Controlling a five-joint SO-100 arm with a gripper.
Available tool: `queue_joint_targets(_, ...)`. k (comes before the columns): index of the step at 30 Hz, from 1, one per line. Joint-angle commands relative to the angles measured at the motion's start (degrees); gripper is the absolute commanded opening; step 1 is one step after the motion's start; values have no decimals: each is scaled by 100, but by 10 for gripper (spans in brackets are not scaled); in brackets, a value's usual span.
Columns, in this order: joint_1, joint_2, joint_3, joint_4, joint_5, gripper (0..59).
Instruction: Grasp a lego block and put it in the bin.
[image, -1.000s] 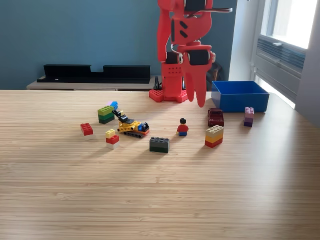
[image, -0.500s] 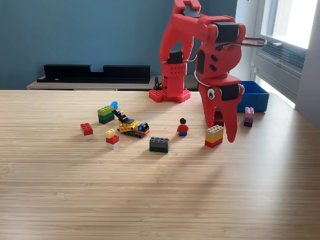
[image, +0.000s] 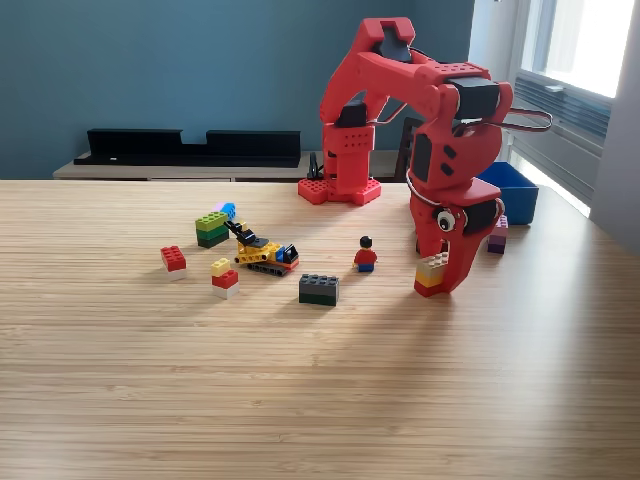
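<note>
We judge the step in hand to be the grasp: the gripper (image: 440, 278) is down at the table (image: 320, 400), its red fingers straddling the stacked cream, yellow and red lego block (image: 431, 271). The jaws have pinched the block.

The block sits just in front of the bin (image: 512, 188), toward the camera, and the arm hides most of the bin. The next move likely calls for a lift clear of the table, then a short swing back over the bin's rim.

Materials: the block is hard, studded, glossy plastic, three layers, boxy. The bin is a shallow blue plastic box with straight walls. The table is a matte, fine-striped wood grain. The purple block (image: 497, 236) stands just in front of the bin.
</note>
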Motion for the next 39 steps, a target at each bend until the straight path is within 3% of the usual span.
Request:
queue_joint_targets(1,35,141,-1081,615,123,0)
queue_joint_targets(4,0,149,-1564,896,176,0)
queue_joint_targets(12,-378,562,-1811,1187,62,0)
queue_joint_targets(29,-3182,4702,1318,1143,466,0)
queue_joint_targets(34,-4017,5440,2391,1143,624,0)
queue_joint_targets(39,-4632,5599,3401,1143,694,0)
